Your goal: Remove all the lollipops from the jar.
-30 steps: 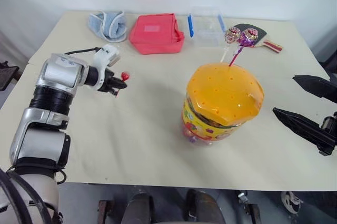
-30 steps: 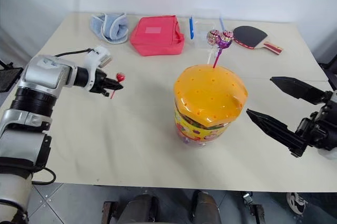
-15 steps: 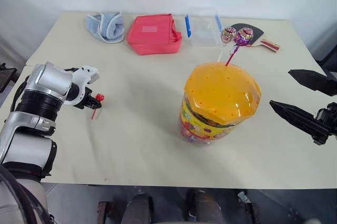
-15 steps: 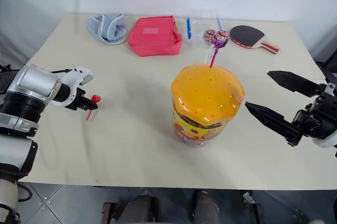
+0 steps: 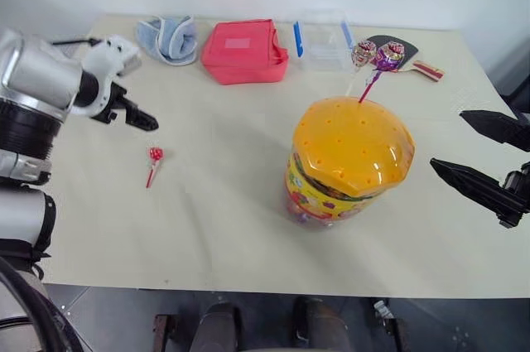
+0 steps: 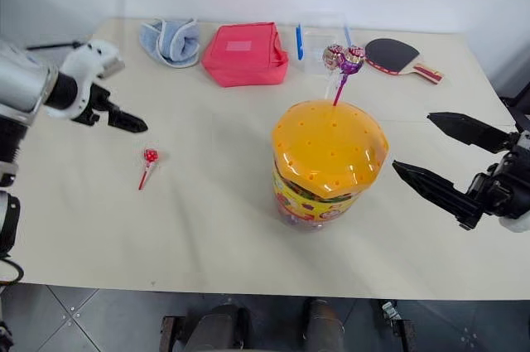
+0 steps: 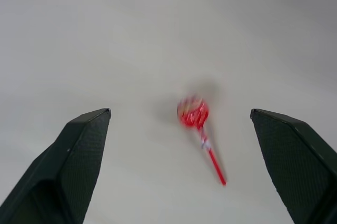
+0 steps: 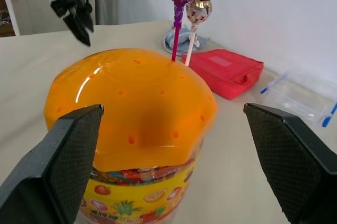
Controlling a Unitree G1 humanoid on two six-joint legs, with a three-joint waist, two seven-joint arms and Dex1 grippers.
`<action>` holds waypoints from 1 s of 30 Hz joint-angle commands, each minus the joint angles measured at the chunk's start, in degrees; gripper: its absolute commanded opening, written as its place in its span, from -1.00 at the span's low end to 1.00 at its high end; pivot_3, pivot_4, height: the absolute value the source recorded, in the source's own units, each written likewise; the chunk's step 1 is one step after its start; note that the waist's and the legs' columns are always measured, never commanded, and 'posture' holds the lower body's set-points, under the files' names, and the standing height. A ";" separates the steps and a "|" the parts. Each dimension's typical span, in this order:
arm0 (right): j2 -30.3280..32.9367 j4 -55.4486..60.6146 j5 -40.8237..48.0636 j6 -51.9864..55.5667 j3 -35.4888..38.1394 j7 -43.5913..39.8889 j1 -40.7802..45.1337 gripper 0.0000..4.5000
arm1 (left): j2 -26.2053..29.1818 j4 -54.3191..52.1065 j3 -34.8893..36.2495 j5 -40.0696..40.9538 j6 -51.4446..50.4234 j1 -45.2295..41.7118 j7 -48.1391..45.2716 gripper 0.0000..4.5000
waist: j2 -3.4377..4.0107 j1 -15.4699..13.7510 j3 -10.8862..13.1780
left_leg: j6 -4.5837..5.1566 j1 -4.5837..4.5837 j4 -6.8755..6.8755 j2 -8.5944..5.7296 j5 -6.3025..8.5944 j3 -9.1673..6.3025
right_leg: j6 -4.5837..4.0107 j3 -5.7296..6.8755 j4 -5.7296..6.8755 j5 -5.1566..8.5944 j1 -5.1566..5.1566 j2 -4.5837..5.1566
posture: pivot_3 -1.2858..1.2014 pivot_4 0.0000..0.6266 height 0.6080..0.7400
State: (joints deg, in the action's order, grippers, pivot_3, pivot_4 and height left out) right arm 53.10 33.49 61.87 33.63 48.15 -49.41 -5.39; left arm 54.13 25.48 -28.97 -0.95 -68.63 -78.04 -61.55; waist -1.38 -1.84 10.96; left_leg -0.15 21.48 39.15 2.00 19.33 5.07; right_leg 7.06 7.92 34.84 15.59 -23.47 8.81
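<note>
The left hand (image 5: 141, 120), fingers spread and empty, hovers above the red lollipop (image 5: 154, 156) lying loose on the counter (image 5: 224, 203). The right hand (image 5: 484, 157), likewise released, waits beside the jar (image 5: 349, 161), whose lid holes keep two lollipops (image 5: 374, 58) standing upright.

Our left gripper (image 5: 137, 118) hangs raised, up and to the left of the jar (image 5: 348, 166), black fingers spread wide, pointing forward and down. Our right gripper (image 6: 451, 161) sits level just right of the jar, jaws wide apart, empty.

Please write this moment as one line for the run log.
left gripper: open, above red lollipop on table | right gripper: open beside jar | two lollipops in lid
</note>
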 commanded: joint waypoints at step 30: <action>-0.29 4.62 2.75 -1.65 9.64 3.28 -1.41 1.00 | -33.27 26.72 27.09 25.60 58.84 -3.40 -28.30 0.99 | 0.00 0.17 0.00 | 0.18 -0.03 0.16 0.00 0.10 0.32 | 0.10 -0.34 0.05 -0.08 -0.12 -0.05 | 0.03 -0.52 1.00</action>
State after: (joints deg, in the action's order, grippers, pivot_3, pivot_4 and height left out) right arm 53.26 37.69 64.14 33.56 56.62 -46.69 -7.22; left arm 21.49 52.27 -1.70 25.57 -10.59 -78.88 -86.05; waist -1.39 -1.66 10.97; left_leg 0.03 21.44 39.30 2.00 19.43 5.39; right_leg 7.16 7.58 34.88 15.51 -23.59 8.77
